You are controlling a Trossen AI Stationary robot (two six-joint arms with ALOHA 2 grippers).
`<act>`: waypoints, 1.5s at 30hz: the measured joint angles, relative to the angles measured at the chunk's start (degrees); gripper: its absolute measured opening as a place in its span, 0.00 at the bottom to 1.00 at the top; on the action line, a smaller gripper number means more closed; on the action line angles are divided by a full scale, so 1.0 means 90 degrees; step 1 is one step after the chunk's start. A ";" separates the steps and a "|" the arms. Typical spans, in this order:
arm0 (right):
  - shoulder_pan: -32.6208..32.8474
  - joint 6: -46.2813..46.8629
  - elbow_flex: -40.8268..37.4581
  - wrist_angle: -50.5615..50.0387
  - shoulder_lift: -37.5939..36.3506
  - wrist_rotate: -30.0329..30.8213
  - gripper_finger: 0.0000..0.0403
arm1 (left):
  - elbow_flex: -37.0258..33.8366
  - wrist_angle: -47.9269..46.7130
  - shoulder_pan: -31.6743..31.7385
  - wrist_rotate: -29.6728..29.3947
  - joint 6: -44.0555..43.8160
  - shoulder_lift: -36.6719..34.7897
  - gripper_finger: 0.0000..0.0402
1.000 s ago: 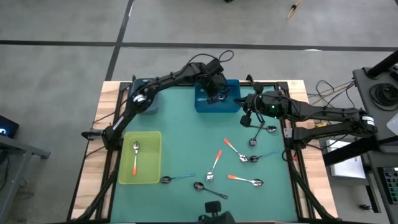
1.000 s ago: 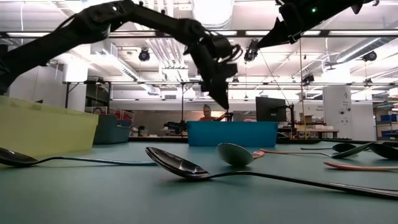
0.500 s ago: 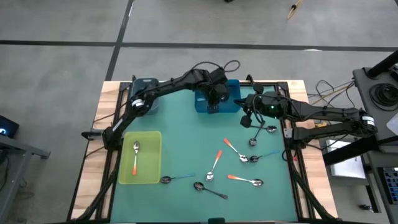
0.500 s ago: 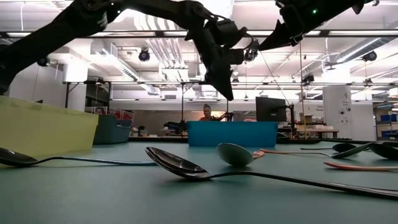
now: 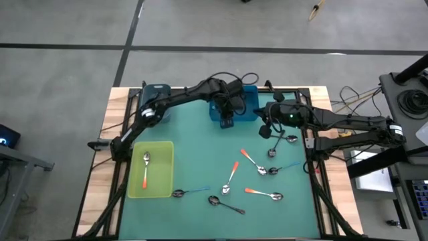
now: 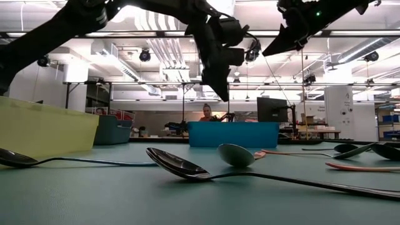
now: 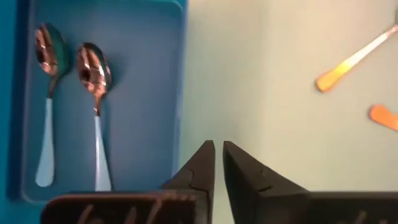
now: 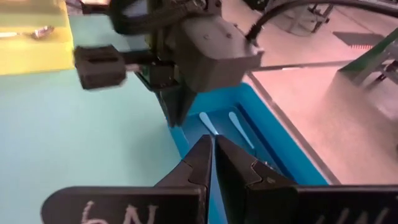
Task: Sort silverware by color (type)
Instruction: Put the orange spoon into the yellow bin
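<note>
High view shows the green surface (image 5: 200, 161) with the blue tray (image 5: 249, 100) at its far edge and the yellow tray (image 5: 160, 181) at its left holding one orange spoon (image 5: 145, 173); loose spoons (image 5: 249, 161) lie scattered at centre and right. My judgement: the left end effector (image 5: 227, 120), clenched and empty just past the blue tray's near wall with two blue spoons (image 7: 68, 112) inside, should open before descending squarely over the next handle. The right end effector (image 8: 211, 163), clenched empty near the tray's right end, waits; only "6N", handwritten on its mount, is readable.
</note>
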 joint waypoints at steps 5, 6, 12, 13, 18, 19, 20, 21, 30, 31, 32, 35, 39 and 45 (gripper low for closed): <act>0.0000 0.0174 -0.0002 -0.0147 0.0000 -0.0001 0.03 | -0.0131 -0.0133 -0.0155 0.0229 -0.0003 -0.0082 0.01; 0.0000 0.0212 -0.0002 -0.0155 0.0001 -0.0001 0.03 | -0.0205 -0.0128 -0.0179 0.0229 -0.0003 -0.0119 0.01; 0.0001 0.0422 -0.0063 -0.0199 -0.0001 -0.0002 0.03 | -0.1841 0.0803 -0.0329 0.0246 -0.0345 -0.1053 0.00; 0.0000 0.0427 -0.0076 -0.0205 -0.0001 -0.0003 0.03 | -0.2312 0.1140 -0.0348 0.0247 -0.0428 -0.1353 0.00; 0.0002 0.0502 -0.0094 -0.0126 -0.0001 -0.0001 0.03 | -0.4538 0.3090 -0.0415 0.0215 -0.1142 -0.2911 0.00; 0.0002 0.0502 -0.0095 -0.0077 -0.0001 -0.0001 0.03 | -0.4905 0.3453 -0.0448 0.0205 -0.1204 -0.3186 0.00; 0.0002 0.0502 -0.0095 -0.0029 -0.0001 -0.0001 0.03 | -0.5258 0.3784 -0.0492 0.0182 -0.1201 -0.3461 0.00; 0.0002 0.0502 -0.0095 0.0011 -0.0001 -0.0001 0.03 | -0.5596 0.4078 -0.0551 0.0166 -0.1153 -0.3705 0.00; 0.0002 0.0586 -0.0095 0.0233 -0.0001 -0.0001 0.03 | -0.7596 0.5783 -0.1118 0.0089 -0.0987 -0.5198 0.00; 0.0002 0.0588 -0.0095 0.0232 -0.0001 -0.0001 0.03 | -0.7665 0.5821 -0.1153 0.0088 -0.1044 -0.5271 0.00; 0.0002 0.0595 -0.0095 0.0231 -0.0001 0.0001 0.03 | -0.7686 0.5822 -0.1172 0.0091 -0.1074 -0.5315 0.00; 0.0002 0.0722 -0.0095 0.0232 -0.0001 -0.0003 0.03 | -0.7619 0.5742 -0.1192 0.0103 -0.1160 -0.5359 0.00; 0.0002 0.0904 -0.0095 0.0229 -0.0001 -0.0001 0.03 | -0.7443 0.5723 -0.1214 0.0102 -0.1137 -0.5312 0.00; 0.0002 0.0930 -0.0095 0.0221 -0.0001 -0.0001 0.03 | -0.7415 0.6412 -0.1248 0.0108 -0.1072 -0.5015 0.00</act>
